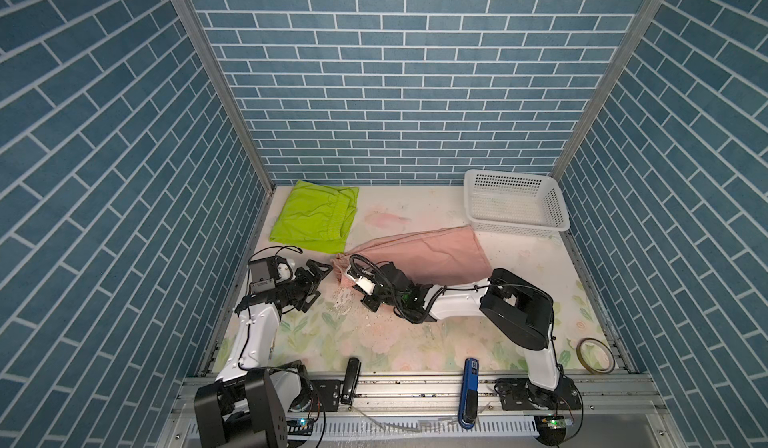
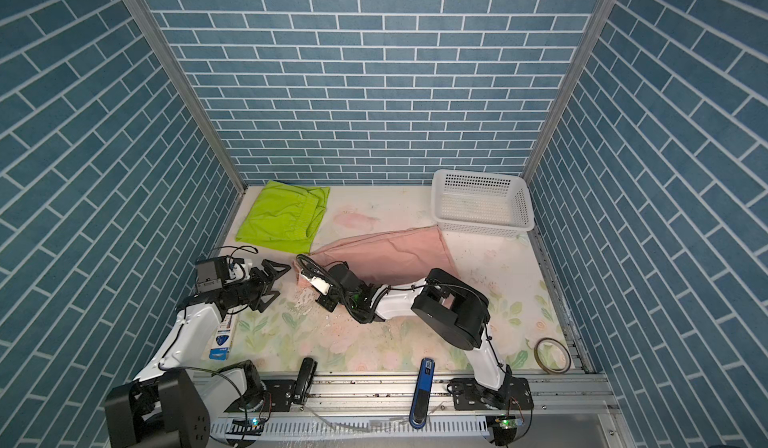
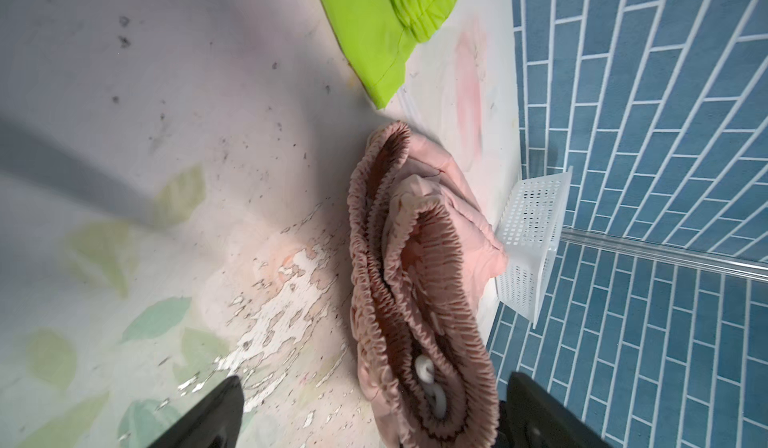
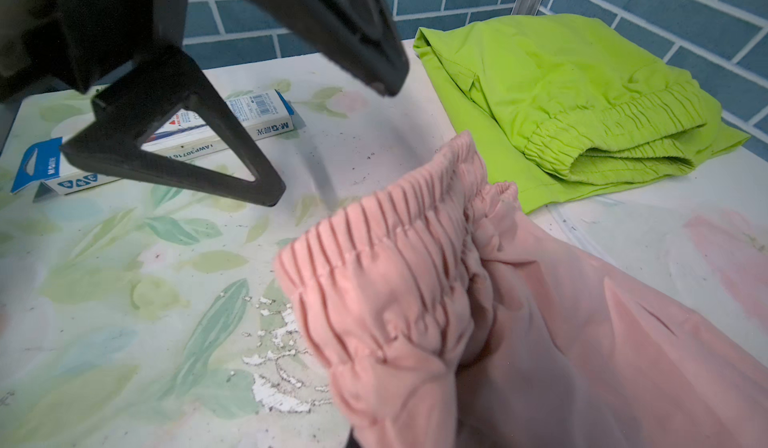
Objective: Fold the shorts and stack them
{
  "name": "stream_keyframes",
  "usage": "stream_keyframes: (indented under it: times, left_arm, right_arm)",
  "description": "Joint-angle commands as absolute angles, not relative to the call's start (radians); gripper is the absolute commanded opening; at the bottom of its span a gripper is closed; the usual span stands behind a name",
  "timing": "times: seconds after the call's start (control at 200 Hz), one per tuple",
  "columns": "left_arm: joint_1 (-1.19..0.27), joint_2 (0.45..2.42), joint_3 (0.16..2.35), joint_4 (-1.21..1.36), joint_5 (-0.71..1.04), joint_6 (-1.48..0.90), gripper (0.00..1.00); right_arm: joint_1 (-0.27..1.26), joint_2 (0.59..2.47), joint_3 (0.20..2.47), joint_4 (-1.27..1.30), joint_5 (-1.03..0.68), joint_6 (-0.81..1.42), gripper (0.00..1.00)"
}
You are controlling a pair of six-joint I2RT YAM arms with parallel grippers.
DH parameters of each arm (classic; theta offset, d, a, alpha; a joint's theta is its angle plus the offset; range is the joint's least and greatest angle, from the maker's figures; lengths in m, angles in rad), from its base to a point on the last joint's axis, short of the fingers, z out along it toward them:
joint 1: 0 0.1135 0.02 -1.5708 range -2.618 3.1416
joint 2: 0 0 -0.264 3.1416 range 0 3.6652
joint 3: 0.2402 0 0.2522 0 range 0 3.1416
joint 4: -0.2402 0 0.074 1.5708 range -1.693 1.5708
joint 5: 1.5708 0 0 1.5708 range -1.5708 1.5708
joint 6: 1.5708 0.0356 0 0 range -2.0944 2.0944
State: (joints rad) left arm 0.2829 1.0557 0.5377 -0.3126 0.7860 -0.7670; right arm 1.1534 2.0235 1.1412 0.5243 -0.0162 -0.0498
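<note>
The lime-green shorts (image 1: pixel 309 217) (image 2: pixel 280 217) (image 4: pixel 561 105) lie folded flat at the back left of the table. The salmon-pink shorts (image 1: pixel 432 254) (image 2: pixel 395 254) (image 3: pixel 415 259) (image 4: pixel 540 321) stretch from the basket toward the middle. Their gathered waistband end is bunched and lifted. My right gripper (image 1: pixel 353 281) (image 2: pixel 311 283) is shut on that waistband, its fingers hidden under the cloth in the right wrist view. My left gripper (image 1: pixel 320 281) (image 2: pixel 282 281) (image 3: pixel 374 383) (image 4: pixel 330 144) stands open just left of the waistband end, gripping nothing.
A white perforated basket (image 1: pixel 515 205) (image 2: pixel 482 205) (image 3: pixel 532 234) sits at the back right, touching the pink shorts' far end. A pen box (image 2: pixel 222 338) (image 4: pixel 166 138) lies under the left arm. A tape roll (image 1: pixel 594 354), a black stapler (image 1: pixel 351 379) and a blue stapler (image 1: pixel 468 387) line the front edge.
</note>
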Motion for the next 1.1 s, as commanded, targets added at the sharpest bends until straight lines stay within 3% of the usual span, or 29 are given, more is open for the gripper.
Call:
stream_keyframes:
  times: [0.0, 0.615, 0.735, 1.065, 1.09]
  left_arm:
    - [0.275, 1.057, 0.542, -0.238, 0.801, -0.800, 1.00]
    - [0.079, 1.305, 0.496, 0.064, 0.739, -0.848, 0.97]
    - [0.045, 1.340, 0.496, 0.097, 0.721, -0.851, 0.84]
    - [0.041, 1.359, 0.540, 0.023, 0.688, -0.778, 0.22]
    - [0.041, 1.356, 0.541, 0.020, 0.689, -0.774, 0.18]
  right_arm:
    - [1.160, 2.044, 1.156, 0.566, -0.028, -0.061, 0.00]
    - [1.174, 2.064, 1.158, 0.623, -0.033, -0.067, 0.00]
    - [1.176, 2.068, 1.158, 0.632, -0.031, -0.073, 0.00]
    - [1.193, 2.047, 1.132, 0.625, -0.033, -0.111, 0.00]
    - [1.192, 2.043, 1.133, 0.622, -0.031, -0.106, 0.06]
